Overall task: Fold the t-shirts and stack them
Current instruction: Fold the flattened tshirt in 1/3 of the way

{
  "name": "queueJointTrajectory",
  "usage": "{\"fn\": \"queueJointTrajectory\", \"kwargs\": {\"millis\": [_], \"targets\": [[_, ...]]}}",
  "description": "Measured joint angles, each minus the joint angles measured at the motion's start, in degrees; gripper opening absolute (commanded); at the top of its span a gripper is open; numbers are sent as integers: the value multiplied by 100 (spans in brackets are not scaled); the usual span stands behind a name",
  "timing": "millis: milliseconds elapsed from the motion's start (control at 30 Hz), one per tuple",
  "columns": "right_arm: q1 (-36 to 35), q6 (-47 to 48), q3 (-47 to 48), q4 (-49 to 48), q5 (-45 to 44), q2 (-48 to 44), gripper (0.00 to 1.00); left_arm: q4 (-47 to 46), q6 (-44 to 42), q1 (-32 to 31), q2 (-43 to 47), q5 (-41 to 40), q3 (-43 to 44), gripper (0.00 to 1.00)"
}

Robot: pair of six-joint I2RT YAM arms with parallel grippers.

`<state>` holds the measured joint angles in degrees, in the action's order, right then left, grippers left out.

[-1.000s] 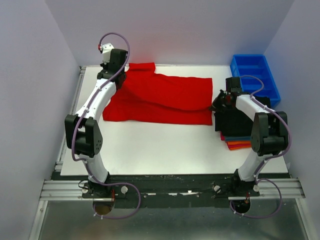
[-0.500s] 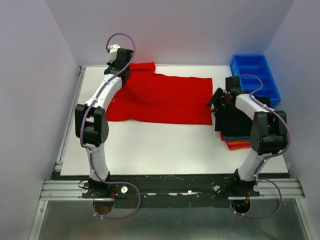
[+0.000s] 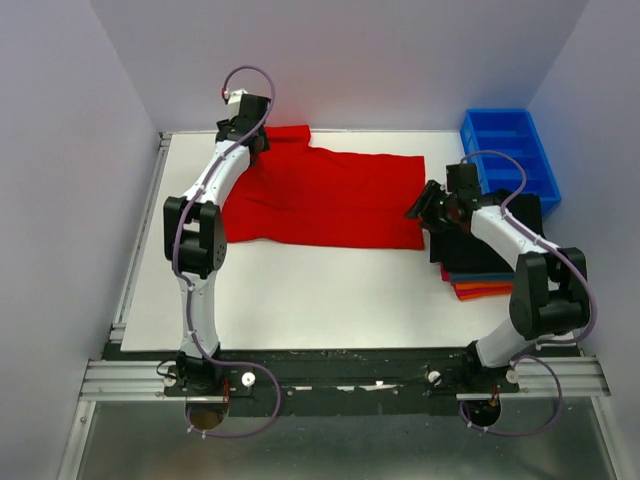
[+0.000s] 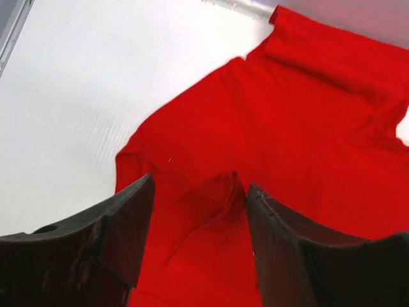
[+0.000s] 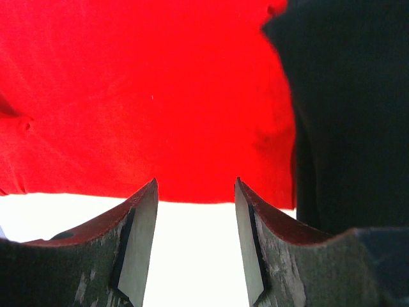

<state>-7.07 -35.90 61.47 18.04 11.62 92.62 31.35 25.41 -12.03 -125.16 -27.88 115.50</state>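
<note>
My left gripper [image 4: 198, 195] hangs over the far left part of the red shirt [image 3: 330, 195]. Its jaws are wide with nothing between them, and a small raised crease of cloth sits just below the gap. The shirt lies spread across the back of the table [image 3: 330, 290], a sleeve poking out at the far left, not yet a tidy rectangle. My right gripper [image 5: 195, 192] is likewise wide and empty above the shirt's near right edge, just beside the stack [image 3: 470, 250] of folded shirts, black on top with orange showing beneath. I judge I'm at the folding step on the red one, with no grasp made. Next I'd lower both grippers, pinch the cloth on each side, and carry the fold over evenly.
</note>
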Motion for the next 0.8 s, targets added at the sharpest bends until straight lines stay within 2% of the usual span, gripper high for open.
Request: {"fn": "queueJointTrajectory", "kwargs": {"millis": [67, 167, 300, 400, 500, 667, 800], "targets": [[-111, 0, -229, -28, -68, -210, 57, 4, 17, 26, 164, 26, -155, 99], [-345, -7, -531, -66, -249, -632, 52, -181, 125, 96, 944, 63, -1156, 99], [-599, -96, -946, -251, -457, -1117, 51, -293, 256, 271, 2081, 111, -2354, 99], [-713, -179, -1314, -433, -527, -1357, 50, -389, 444, 422, 2546, 160, -2791, 92], [-791, -267, -1657, -518, -619, -1521, 47, -654, 706, 529, 2942, 179, -3493, 81], [-833, -566, -2109, -612, -887, -1766, 46, -920, 1126, 542, 3657, 166, -5145, 77], [-833, -785, -2433, -702, -1102, -2105, 45, -1040, 1370, 566, 3969, 151, -5899, 72]]}}
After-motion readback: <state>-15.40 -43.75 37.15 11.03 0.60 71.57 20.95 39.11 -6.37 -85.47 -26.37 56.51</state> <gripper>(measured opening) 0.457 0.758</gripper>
